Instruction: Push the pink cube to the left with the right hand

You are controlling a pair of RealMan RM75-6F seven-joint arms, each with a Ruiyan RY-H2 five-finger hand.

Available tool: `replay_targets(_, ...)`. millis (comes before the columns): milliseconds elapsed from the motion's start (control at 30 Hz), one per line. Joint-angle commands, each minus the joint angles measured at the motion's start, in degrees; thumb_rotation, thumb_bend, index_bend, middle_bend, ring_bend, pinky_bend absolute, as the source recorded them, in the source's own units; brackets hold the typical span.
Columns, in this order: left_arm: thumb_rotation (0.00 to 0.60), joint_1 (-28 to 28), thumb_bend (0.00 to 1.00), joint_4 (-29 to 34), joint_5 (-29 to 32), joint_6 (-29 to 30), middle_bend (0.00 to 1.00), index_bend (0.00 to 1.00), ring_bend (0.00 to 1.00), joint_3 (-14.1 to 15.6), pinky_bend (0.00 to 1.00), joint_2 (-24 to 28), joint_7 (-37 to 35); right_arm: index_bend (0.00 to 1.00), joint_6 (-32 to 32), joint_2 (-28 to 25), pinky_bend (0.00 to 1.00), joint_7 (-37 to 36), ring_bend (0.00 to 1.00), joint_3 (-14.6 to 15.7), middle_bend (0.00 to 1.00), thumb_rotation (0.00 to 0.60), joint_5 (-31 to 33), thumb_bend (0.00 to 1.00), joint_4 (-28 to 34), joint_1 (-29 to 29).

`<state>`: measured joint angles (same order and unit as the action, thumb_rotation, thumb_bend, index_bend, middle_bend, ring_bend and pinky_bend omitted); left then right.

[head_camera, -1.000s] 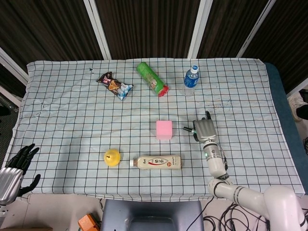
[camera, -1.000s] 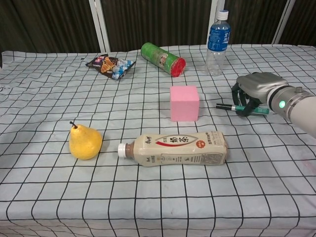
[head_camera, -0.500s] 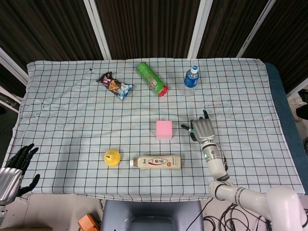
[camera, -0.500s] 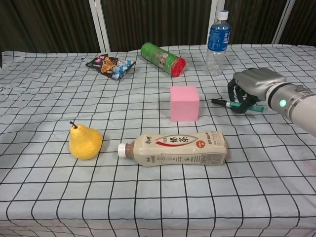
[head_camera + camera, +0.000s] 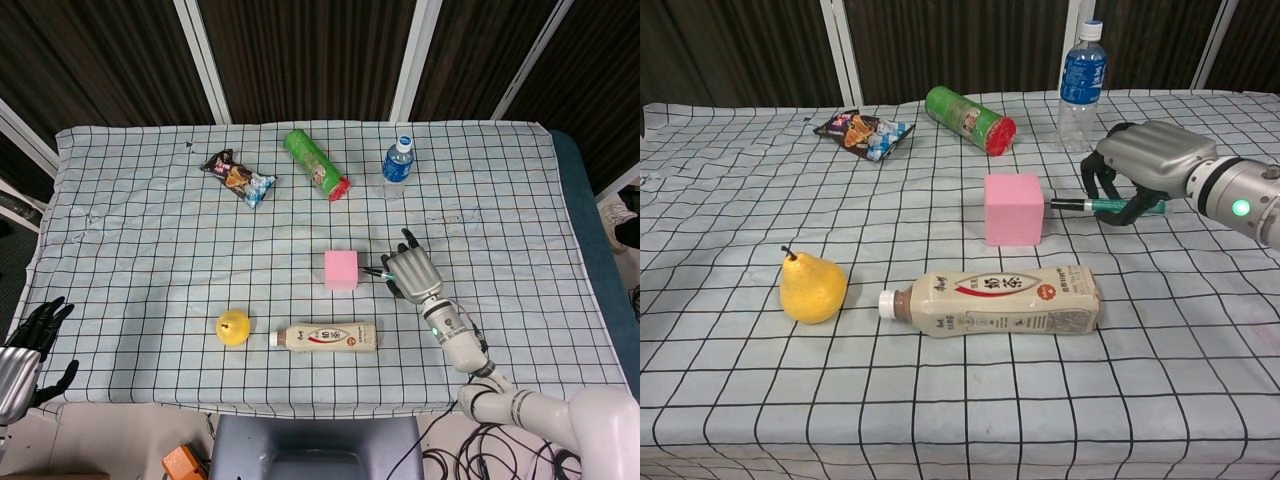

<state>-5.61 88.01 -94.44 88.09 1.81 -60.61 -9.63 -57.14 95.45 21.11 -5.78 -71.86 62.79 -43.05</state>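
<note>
- The right hand (image 5: 1137, 170) sits just to the right of the pink cube (image 5: 1013, 208), its fingers (image 5: 1106, 183) curled downward around a green pen (image 5: 1118, 206), so it is grasping that pen.
- The pen's dark tip points at the cube's right side and lies very near it; whether it touches cannot be told from either view.
- In the head view the right hand (image 5: 410, 269) shows beside the cube (image 5: 341, 270), with only a thin sliver of the pen visible between them.
- The cube rests flat on the checked cloth (image 5: 940, 400), near the middle of the table, just beyond the lying milk-tea bottle (image 5: 992, 300).
- The left hand (image 5: 28, 350) hangs off the table's near left corner, empty, with dark fingers spread apart; the picture's edge cuts it off, and the chest view does not show it.
- A pear (image 5: 812, 288), a green can (image 5: 970, 119) lying on its side, a snack packet (image 5: 863, 133) and a standing water bottle (image 5: 1081, 88) lie well apart from the cube.
</note>
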Motion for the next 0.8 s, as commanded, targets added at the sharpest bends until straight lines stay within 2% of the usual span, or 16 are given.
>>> replay_targets(33, 0.6, -0.06, 0.41, 0.07, 0.18, -0.21, 0.0, 0.0, 0.0, -0.06, 0.2, -0.06, 0.18, 0.99, 0.64, 0.61, 0.23, -1.33, 0.43, 0.24, 0.71, 0.6, -1.57, 0.51, -2.12, -0.56)
replay_targets(267, 0.6, -0.22, 0.41, 0.3, 0.87, -0.88, 0.0, 0.0, 0.0, -0.28, 0.2, -0.11, 0.65, 0.99, 3.24, 5.7, 0.23, -0.35, 0.43, -1.16, 0.71, 0.6, -2.68, 0.51, -7.86, -3.61)
replay_targets(500, 0.6, -0.2, 0.41, 0.22, 1.07, -0.9, 0.0, 0.0, 0.0, -0.4, 0.2, -0.08, 0.49, 0.99, 3.32, 8.77, 0.23, -0.18, 0.43, -2.41, 0.71, 0.6, -3.92, 0.51, -10.2, -5.76)
replay_targets(800, 0.6, -0.43, 0.41, 0.22, 1.13, -1.42, 0.0, 0.0, 0.0, -0.38, 0.2, 0.05, 0.12, 0.99, 5.98, 17.6, 0.23, 3.1, 0.43, -8.29, 0.71, 0.6, -1.56, 0.51, -15.77, -12.77)
